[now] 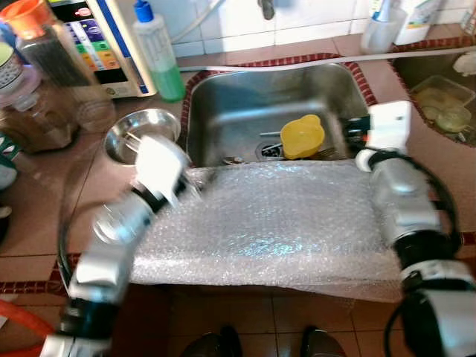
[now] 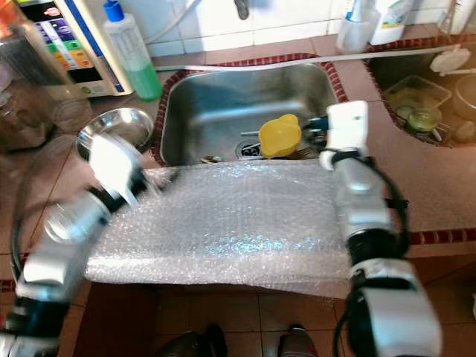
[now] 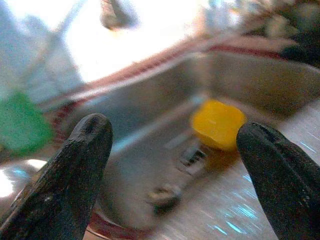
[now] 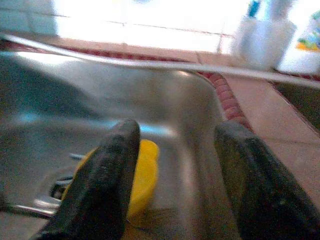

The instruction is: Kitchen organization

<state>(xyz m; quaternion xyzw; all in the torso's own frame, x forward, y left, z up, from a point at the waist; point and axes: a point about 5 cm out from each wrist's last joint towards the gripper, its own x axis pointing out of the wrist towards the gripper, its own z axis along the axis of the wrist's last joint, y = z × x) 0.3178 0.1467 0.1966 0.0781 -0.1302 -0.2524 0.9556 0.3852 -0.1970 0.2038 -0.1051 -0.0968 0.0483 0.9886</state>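
Observation:
A yellow plastic cup (image 1: 302, 137) lies in the steel sink (image 1: 238, 97) near the drain, with a few utensils (image 1: 269, 151) beside it. A sheet of bubble wrap (image 1: 275, 223) covers the sink's front edge and the counter before it. My left gripper (image 3: 175, 130) is open, blurred with motion, and hovers at the wrap's left corner facing the sink. My right gripper (image 4: 175, 135) is open too, held at the sink's right side just above the rim, close to the yellow cup (image 4: 145, 175). Nothing is between either pair of fingers.
A steel bowl (image 1: 141, 134) sits left of the sink, with a green soap bottle (image 1: 160, 52), jars (image 1: 44, 74) and a white appliance (image 1: 104, 37) behind it. A second basin (image 1: 442, 104) with containers lies at the right. A white holder (image 1: 383, 30) stands by the tiled wall.

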